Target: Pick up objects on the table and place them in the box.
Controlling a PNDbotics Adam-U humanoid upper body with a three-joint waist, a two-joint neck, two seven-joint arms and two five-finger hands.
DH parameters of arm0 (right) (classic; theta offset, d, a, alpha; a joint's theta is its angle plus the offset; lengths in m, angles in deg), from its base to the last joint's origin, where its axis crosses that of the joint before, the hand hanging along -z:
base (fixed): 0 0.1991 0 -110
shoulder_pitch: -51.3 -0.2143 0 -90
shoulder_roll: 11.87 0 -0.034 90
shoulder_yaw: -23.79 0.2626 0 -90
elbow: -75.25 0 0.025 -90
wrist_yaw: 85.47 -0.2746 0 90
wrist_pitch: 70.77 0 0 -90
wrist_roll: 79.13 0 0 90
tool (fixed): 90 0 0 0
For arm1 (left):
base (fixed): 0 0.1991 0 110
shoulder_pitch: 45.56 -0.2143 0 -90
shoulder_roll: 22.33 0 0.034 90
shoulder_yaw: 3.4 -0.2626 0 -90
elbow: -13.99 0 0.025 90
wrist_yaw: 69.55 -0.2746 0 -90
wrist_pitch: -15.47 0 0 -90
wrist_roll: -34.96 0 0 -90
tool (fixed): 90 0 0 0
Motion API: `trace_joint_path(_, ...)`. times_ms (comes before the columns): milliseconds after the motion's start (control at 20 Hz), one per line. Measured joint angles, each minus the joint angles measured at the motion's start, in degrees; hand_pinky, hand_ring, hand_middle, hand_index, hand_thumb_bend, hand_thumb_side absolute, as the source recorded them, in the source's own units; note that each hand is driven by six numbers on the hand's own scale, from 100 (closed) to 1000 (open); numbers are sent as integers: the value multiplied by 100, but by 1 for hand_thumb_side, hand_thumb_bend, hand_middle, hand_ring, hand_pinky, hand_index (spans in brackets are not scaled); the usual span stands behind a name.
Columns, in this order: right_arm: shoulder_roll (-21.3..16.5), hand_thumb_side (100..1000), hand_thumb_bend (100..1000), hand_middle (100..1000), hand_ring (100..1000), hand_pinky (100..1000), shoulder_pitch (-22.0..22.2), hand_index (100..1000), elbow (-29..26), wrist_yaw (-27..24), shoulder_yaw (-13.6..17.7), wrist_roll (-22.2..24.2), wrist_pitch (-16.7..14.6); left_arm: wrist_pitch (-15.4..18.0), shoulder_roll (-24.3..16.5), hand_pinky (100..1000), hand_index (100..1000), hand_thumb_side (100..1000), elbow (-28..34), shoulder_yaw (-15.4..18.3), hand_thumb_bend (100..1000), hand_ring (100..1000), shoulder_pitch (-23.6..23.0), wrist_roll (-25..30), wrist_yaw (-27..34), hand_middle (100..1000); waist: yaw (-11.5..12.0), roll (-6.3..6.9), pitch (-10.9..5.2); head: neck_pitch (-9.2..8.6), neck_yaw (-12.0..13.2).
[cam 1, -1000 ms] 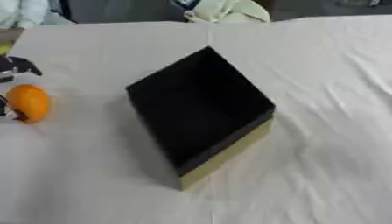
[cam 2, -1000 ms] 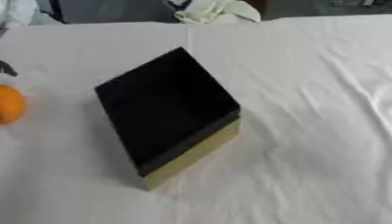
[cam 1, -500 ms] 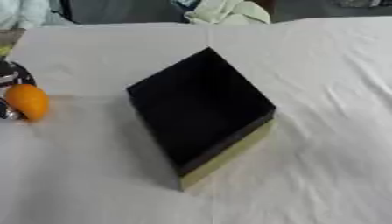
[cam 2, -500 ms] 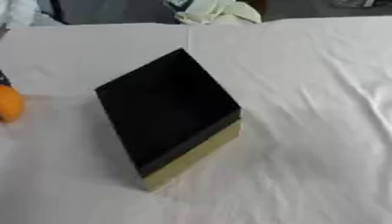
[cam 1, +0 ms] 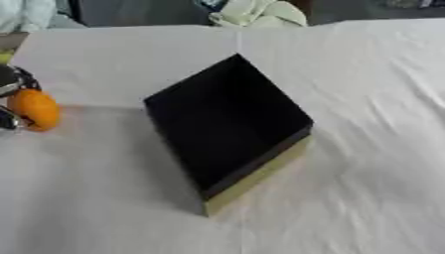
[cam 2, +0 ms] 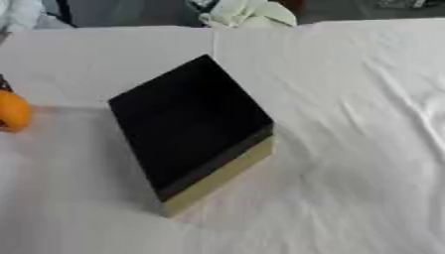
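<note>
An orange (cam 1: 33, 109) sits at the far left edge of the white-covered table. My left hand (cam 1: 9, 79) shows only as dark fingers curled above and below the orange, holding it; the rest of the hand is cut off by the picture's edge. In the middle of the table stands the box (cam 1: 259, 177), turned cornerwise, black inside with tan outer walls. Nothing shows inside it. The orange is to the box's left, well apart from it. My right hand is in neither view.
A pale crumpled cloth bundle (cam 1: 257, 12) lies at the table's far edge behind the box. Something light blue (cam 1: 26, 12) shows at the top left corner. The tablecloth (cam 1: 382, 99) is creased on the right side.
The orange and the fingers round it have shifted slightly towards the far side. The box has not moved.
</note>
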Motion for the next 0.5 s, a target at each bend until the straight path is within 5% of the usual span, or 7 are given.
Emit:
trace_joint_path(200,1,817,100,596,571,678,10,840,0,-4,1,6,6,-12,1,127,525,100,36,-18,248,436,-8,-231,20,443,-3,2,0,-2,0)
trace_joint_path(500,3,816,100,595,571,678,40,842,0,-32,1,17,15,-122,1,100,503,100,123,-17,211,415,-21,-472,114,423,-4,11,0,-27,-4)
